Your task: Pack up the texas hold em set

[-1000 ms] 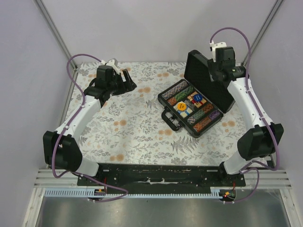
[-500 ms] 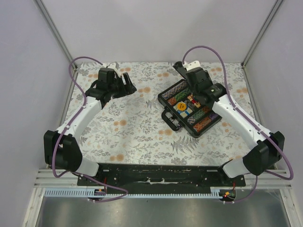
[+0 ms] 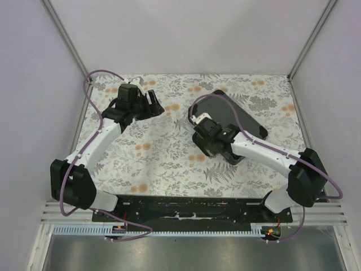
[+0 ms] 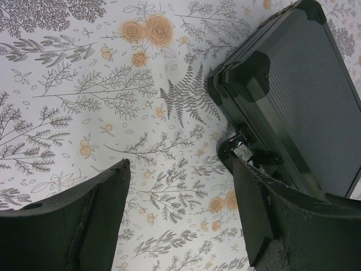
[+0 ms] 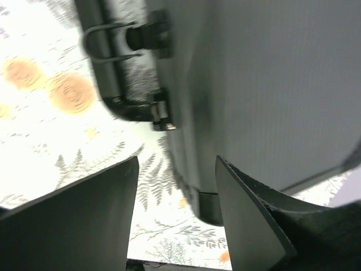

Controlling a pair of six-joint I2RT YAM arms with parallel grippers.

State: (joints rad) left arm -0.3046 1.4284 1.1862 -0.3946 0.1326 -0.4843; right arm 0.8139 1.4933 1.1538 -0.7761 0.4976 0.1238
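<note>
The texas hold em set shows only as its black hard case (image 3: 240, 116), lying shut on the flowered cloth right of centre; the chips and cards are hidden under the lid. My right gripper (image 3: 210, 140) hangs over the case's near-left edge by the handle (image 5: 104, 42), jaws open with nothing between them (image 5: 176, 164). The ribbed lid (image 5: 265, 79) fills only the right part of the right wrist view. My left gripper (image 3: 155, 101) stands open over bare cloth at the back left, apart from the case (image 4: 307, 96), with nothing between its fingers (image 4: 180, 169).
The flowered cloth (image 3: 158, 152) covers the whole table. Grey walls and metal posts (image 3: 62, 34) close in the back and sides. A black mounting rail (image 3: 192, 206) with the arm bases runs along the near edge.
The lid, upright a second ago, now lies shut on the case. My right arm swung from behind the lid down to the case's near-left edge. The left gripper barely moved.
</note>
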